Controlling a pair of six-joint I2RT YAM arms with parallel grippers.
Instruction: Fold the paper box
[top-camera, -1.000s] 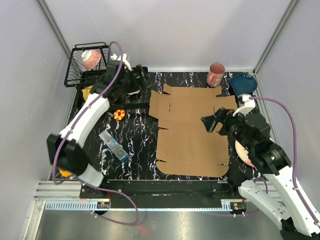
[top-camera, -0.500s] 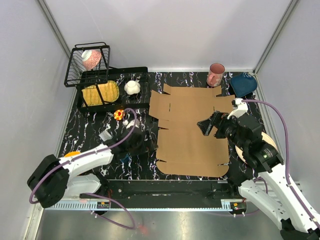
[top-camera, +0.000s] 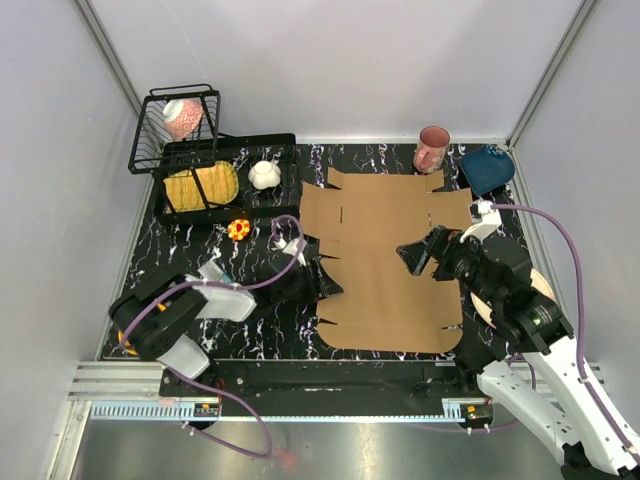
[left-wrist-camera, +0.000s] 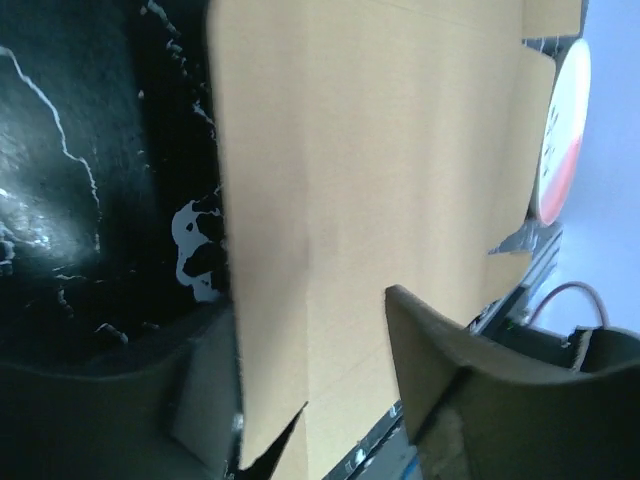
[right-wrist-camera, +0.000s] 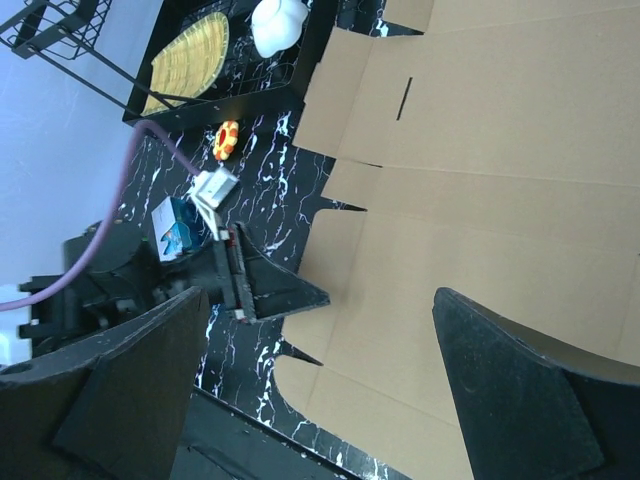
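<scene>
Two claws gape: the left claw (top-camera: 325, 280) straddles the edge of the flat cardboard sheet (top-camera: 385, 300), seemingly without pinching it; the sheet lies well beneath the right claw (top-camera: 412, 255).

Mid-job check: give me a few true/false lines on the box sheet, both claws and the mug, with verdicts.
1. The paper box is an unfolded sheet on the table. True.
2. The left claw is at the sheet's left edge. True.
3. The right claw is clamped on a flap. False: it is open above the sheet, holding nothing.
4. The pink mug stands on the cardboard. False: it stands on the table past the sheet's far edge.
</scene>
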